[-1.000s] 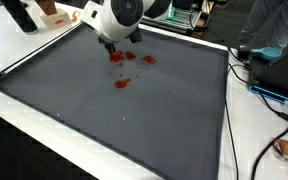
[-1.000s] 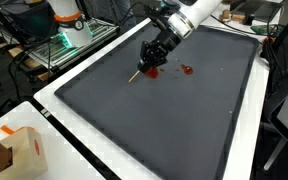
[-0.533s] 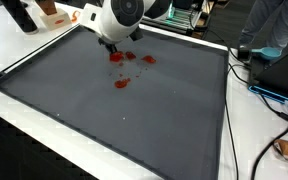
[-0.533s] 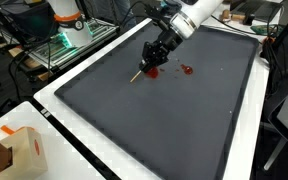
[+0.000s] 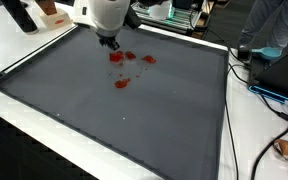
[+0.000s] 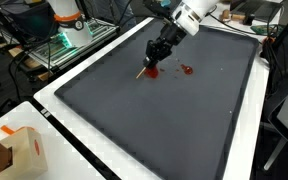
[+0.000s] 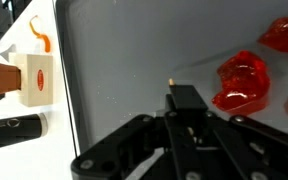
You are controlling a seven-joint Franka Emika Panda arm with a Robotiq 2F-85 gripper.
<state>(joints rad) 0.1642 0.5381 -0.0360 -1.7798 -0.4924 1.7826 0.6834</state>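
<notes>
Gripper (image 6: 155, 57), jaws clamped on thin stick (image 6: 141, 71), low over mat (image 5: 134, 115). Red blobs (image 5: 118, 58) on mat, just beside stick tip. Box (image 7: 36, 78) off mat, beyond its edge.

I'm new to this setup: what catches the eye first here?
Glossy red jelly-like blobs stand out on the large dark grey mat, near one end. Just beside them hangs the robot's black hand, shut on a thin pale stick that slants down to the mat.
</notes>
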